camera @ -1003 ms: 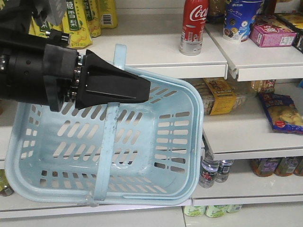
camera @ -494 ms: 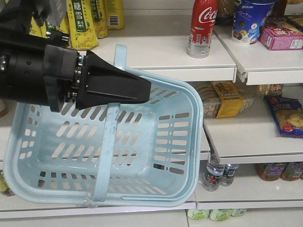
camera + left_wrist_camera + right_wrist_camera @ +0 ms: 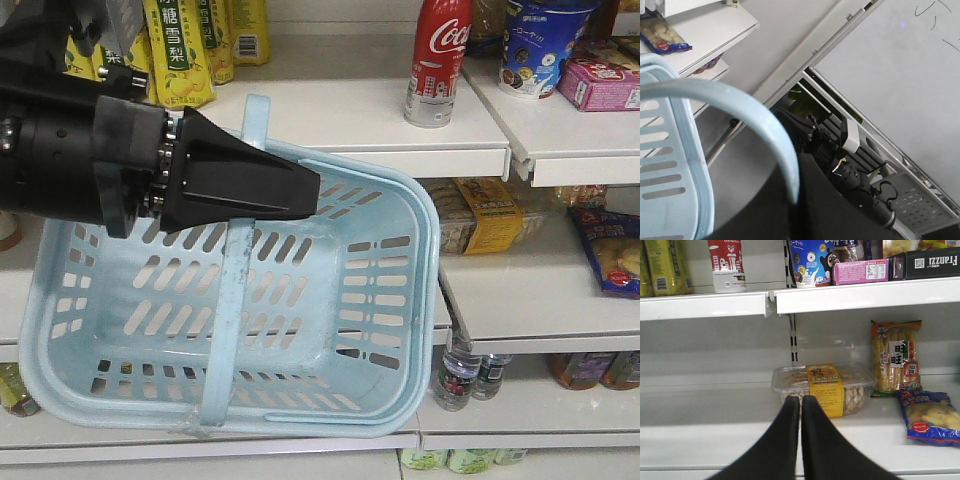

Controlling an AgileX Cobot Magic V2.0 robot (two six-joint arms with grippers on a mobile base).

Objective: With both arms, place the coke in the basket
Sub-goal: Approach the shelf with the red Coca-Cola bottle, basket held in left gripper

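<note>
The coke (image 3: 440,60), a slim red Coca-Cola can with a silver foot, stands upright on the upper shelf; its lower part also shows as the coke (image 3: 727,267) at the top left of the right wrist view. The light blue basket (image 3: 425,300) hangs tilted in front of the shelves. My left gripper (image 3: 300,190) is shut on its strap handle (image 3: 235,300). In the left wrist view the handle (image 3: 740,102) curves down between the black fingers of the left gripper (image 3: 796,200). My right gripper (image 3: 800,400) is shut and empty, below the coke and to its right.
Yellow-green drink packs (image 3: 185,50) stand left of the coke, a blue tub (image 3: 545,45) and a pink box (image 3: 600,85) to its right. A clear cookie box (image 3: 822,385) lies just beyond the right fingertips, snack bags (image 3: 930,417) to the right. Bottles (image 3: 460,375) stand below.
In the front view the shelves and the coke have drifted to the right. The basket has hardly moved, still hanging from the left gripper.
</note>
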